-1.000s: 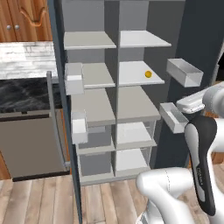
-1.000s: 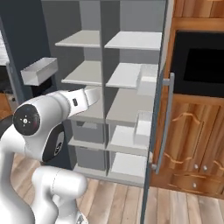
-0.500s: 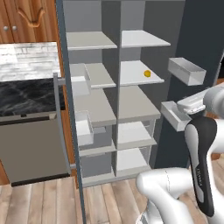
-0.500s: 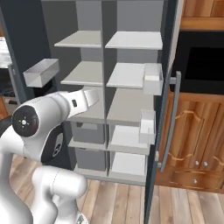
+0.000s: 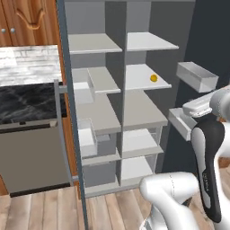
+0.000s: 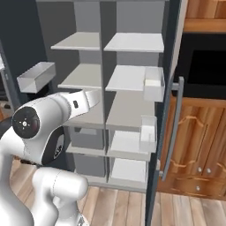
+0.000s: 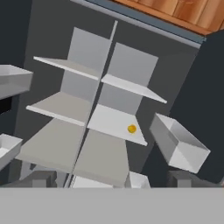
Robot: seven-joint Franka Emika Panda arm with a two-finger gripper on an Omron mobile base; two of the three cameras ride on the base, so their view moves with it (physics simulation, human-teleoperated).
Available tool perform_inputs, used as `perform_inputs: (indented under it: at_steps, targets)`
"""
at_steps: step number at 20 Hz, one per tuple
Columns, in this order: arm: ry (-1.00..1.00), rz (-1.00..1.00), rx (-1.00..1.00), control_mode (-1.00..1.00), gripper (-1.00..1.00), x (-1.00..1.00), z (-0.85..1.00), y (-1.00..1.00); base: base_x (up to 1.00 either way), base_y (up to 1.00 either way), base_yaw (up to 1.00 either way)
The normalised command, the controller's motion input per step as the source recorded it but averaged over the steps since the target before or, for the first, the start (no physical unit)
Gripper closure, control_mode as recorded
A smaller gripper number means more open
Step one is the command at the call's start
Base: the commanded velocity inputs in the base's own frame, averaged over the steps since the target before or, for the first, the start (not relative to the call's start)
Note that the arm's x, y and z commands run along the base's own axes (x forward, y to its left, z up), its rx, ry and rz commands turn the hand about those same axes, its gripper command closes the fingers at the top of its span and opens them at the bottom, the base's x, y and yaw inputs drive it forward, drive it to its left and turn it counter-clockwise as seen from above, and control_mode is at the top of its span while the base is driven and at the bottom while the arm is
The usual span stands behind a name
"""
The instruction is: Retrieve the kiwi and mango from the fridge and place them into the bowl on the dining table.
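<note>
While the fridge (image 5: 134,117) stands with both doors swung wide, its dark slate shell frames a pale grey interior split by one central divider. Left base view, from the left: wooden cabinets (image 5: 27,20) up top, glossy, with curved trim; below them a black marble wall worktop (image 5: 27,101) with pale veining; under that a flat grey appliance front (image 5: 33,152). Then the left door edge, thin and dark, with two white boxy door bins (image 5: 85,134) visible on it. Shelves: matte, flat, rectangular, five visible levels per column. The mango (image 5: 153,78), one small smooth yellow-orange oval, sits alone on the second shelf of the right column, toward its right side. Two white open-topped bins (image 5: 196,76) on the right door. Kiwi: cannot make it out. Floor is wood plank (image 5: 40,211). Hand view: mango (image 7: 131,128) again, mid-shelf. The pincer (image 7: 107,181) is spread wide, two dark tips at the bottom edge, nothing between them, well apart from the mango.
</note>
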Motion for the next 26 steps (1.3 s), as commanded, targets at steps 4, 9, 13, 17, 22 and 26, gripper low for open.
perform_inputs:
  at_steps: [4,9,13,17,22,26]
  targets:
    - [0.0,0.0,0.0,1.0,-1.0,0.0,0.0,0.0,0.66,0.0,-0.03]
    - [0.0,0.0,0.0,1.0,-1.0,0.0,0.0,0.0,0.78,0.02,-0.06]
    - [0.0,0.0,0.0,1.0,-1.0,0.0,0.0,0.0,0.89,0.04,-0.08]
    - [0.0,0.0,0.0,1.0,-1.0,0.0,0.0,0.0,0.96,0.07,-0.09]
    - [0.0,0.0,0.0,1.0,-1.0,0.0,0.0,0.0,0.97,0.03,-0.09]
    - [0.0,0.0,0.0,1.0,-1.0,0.0,0.0,0.0,0.61,0.0,-0.04]
